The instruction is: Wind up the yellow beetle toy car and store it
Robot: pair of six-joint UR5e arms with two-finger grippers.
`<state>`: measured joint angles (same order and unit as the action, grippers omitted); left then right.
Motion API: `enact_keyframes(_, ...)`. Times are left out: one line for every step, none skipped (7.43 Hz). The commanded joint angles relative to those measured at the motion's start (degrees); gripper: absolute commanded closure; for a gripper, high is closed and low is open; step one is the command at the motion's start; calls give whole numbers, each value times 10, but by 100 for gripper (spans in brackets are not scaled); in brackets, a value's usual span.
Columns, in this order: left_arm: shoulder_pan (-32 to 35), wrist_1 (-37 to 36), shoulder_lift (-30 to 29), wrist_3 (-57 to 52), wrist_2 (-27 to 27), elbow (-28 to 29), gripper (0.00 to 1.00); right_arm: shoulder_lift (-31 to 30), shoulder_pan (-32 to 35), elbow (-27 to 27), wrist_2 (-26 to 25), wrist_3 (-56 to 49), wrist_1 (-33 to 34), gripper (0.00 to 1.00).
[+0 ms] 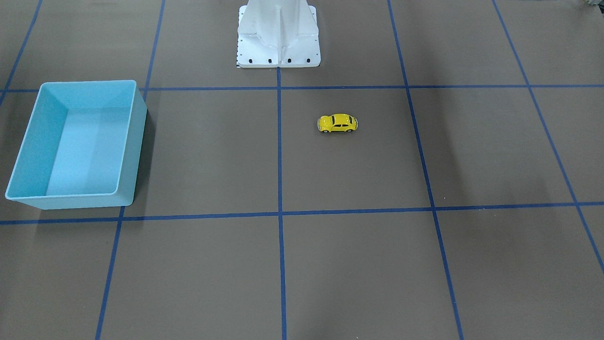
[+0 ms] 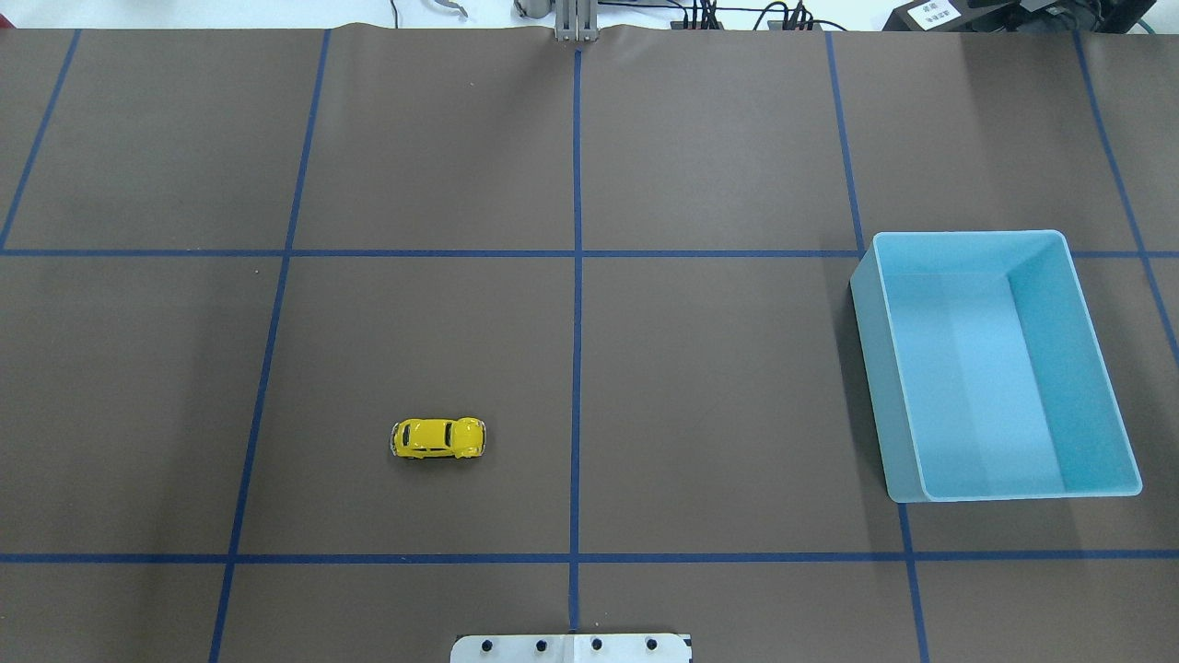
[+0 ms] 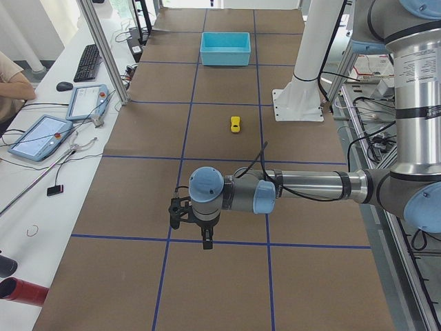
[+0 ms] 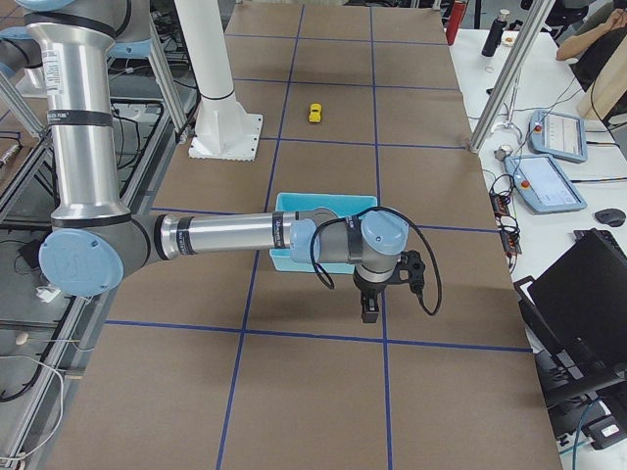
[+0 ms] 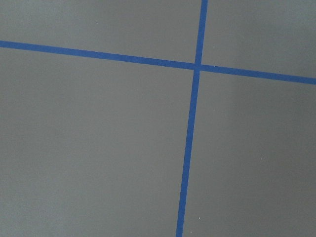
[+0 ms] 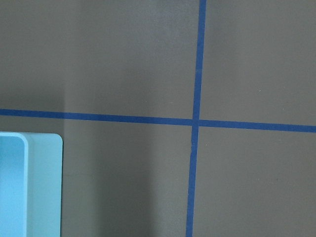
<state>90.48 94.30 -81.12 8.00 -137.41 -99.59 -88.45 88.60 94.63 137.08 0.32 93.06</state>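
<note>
The yellow beetle toy car [image 1: 337,123] [image 2: 437,438] stands on its wheels on the brown table, alone in a grid square left of the centre line in the overhead view. It is small and far off in both side views [image 3: 235,124] [image 4: 314,113]. My left gripper [image 3: 207,241] hangs over the table well short of the car, seen only in the exterior left view, so I cannot tell whether it is open or shut. My right gripper [image 4: 370,311] points down beside the light blue bin [image 4: 323,200]; I cannot tell its state either.
The light blue bin [image 2: 875,368] [image 1: 134,156] is open-topped with nothing inside, on the robot's right side; its corner shows in the right wrist view [image 6: 44,187]. A white post stands at the table's edge. Blue tape lines cross the mat. Operators' desks with tablets flank the table.
</note>
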Motion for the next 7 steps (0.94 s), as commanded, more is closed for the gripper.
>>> enact_keyframes(-30,0,-3,0,0,-24,0,-19,2,21,-1,0,-1,0)
enact_keyframes(-46,0,-20,0,0,-26,0,-17,2,21,-1,0,-1,0)
enact_keyframes(-70,0,-39,0,0,-36,0,-17,2,21,-2,1,-1,0)
enact_keyframes(-102,0,-61,0,0,-52,0,-16,2,21,-4,1,0,0)
enact_keyframes(-142,4,-86,-1,0,-67,0,-15,2,21,-5,2,0,0)
enact_keyframes(-200,6,-129,-1,2,-69,0,-16,2,21,-5,2,0,0)
enact_keyframes(-257,5,-181,-2,8,-69,0,-16,2,20,-5,2,0,0)
